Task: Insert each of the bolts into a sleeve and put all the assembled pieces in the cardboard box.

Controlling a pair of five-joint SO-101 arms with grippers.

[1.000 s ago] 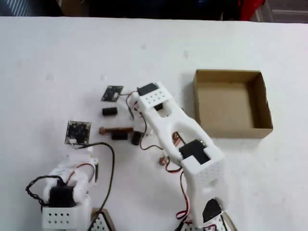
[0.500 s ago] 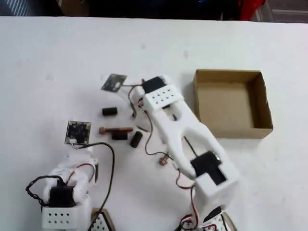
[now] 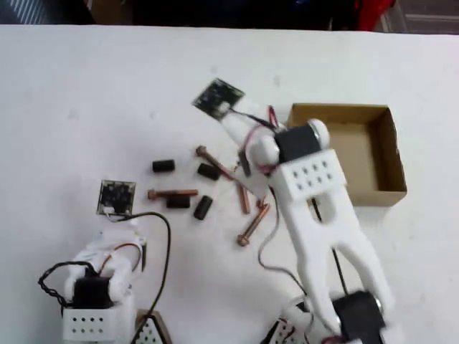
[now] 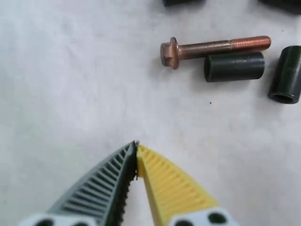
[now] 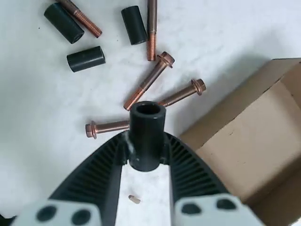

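My right gripper (image 5: 146, 141) is shut on a black sleeve (image 5: 147, 134), held upright with its bore open. Under it lie several copper bolts (image 5: 149, 80) and loose black sleeves (image 5: 86, 59). The cardboard box (image 5: 249, 146) lies just beside it. In the high view the right arm (image 3: 315, 208) stands between the scattered parts and the box (image 3: 344, 154). My left gripper (image 4: 136, 147) is shut on nothing, low over bare table, short of a bolt (image 4: 214, 47) and two sleeves (image 4: 233, 67).
The high view has bolts (image 3: 253, 223) and sleeves (image 3: 163, 166) scattered at mid-table, left of the box. The left arm (image 3: 93, 287) sits folded at the near left corner, trailing a black cable (image 3: 166, 244). A small chip (image 5: 134, 199) lies on the table.
The right arm has swung from over the parts to the right, toward the box, and drawn back. Bolts and a sleeve it covered now show. The left arm has not moved.
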